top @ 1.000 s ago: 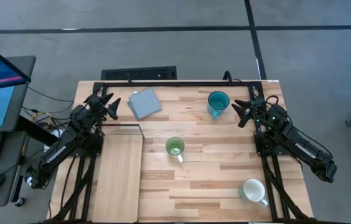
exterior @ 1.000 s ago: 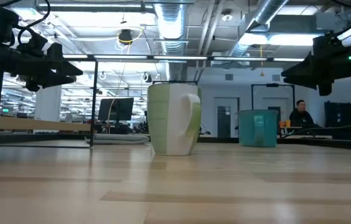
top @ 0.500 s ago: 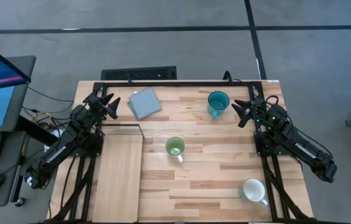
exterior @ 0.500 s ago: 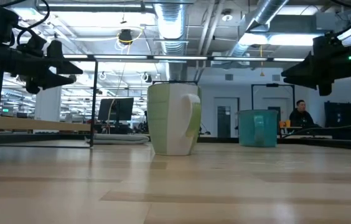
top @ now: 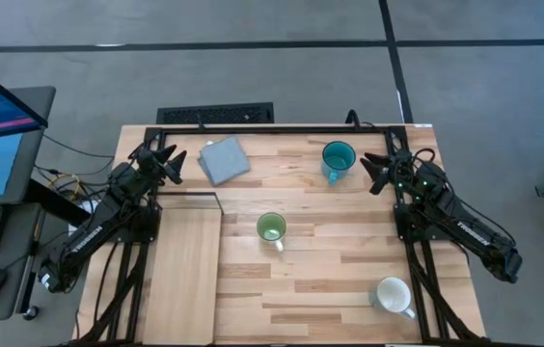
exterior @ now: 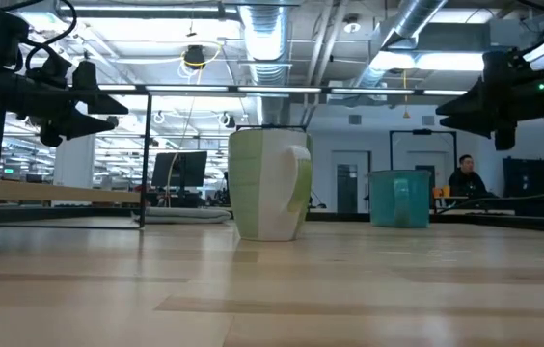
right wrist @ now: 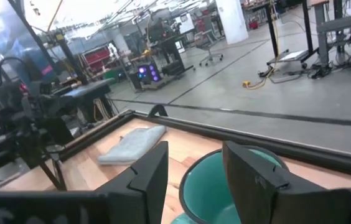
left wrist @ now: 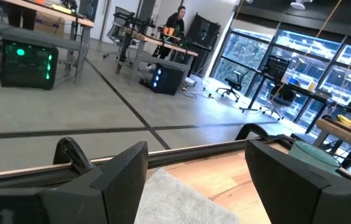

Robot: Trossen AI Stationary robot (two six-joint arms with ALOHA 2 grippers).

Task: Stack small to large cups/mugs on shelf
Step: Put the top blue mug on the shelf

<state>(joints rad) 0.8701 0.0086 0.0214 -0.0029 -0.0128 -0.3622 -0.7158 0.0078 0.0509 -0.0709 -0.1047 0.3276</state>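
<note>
Light green mug [exterior: 269,184] is sitting upright mid-table [exterior: 272,289], handle facing right; teal-blue mug [exterior: 400,199] is standing farther back to its right, well apart. Left hand [exterior: 94,101] and right hand [exterior: 455,111] are both hovering high above the table at opposite edges, touching nothing.

Teal mug [top: 338,158]: upright, far edge of tabletop, right of centre. Green mug [top: 271,229]: upright, mid tabletop, just right of shelf. White mug [top: 394,297]: upright, near right corner. Shelf [top: 183,275]: pale panel, dark frame, flat at near left, bare.
</note>
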